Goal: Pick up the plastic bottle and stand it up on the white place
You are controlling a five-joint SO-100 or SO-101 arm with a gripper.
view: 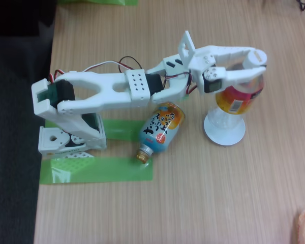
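**Colours we see**

The bottle point(237, 99) is clear with a white cap and orange-yellow label; the plate point(224, 133) white. At its nine o'clock, the can point(161, 128) is blue and orange. The arm point(127, 89) is white, the tape point(99, 170) green, the table point(193, 203) light wood.

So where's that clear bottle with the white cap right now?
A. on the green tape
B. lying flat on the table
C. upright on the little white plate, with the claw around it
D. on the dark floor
C: the plastic bottle stands on the white plate, and the gripper closes around its upper part.
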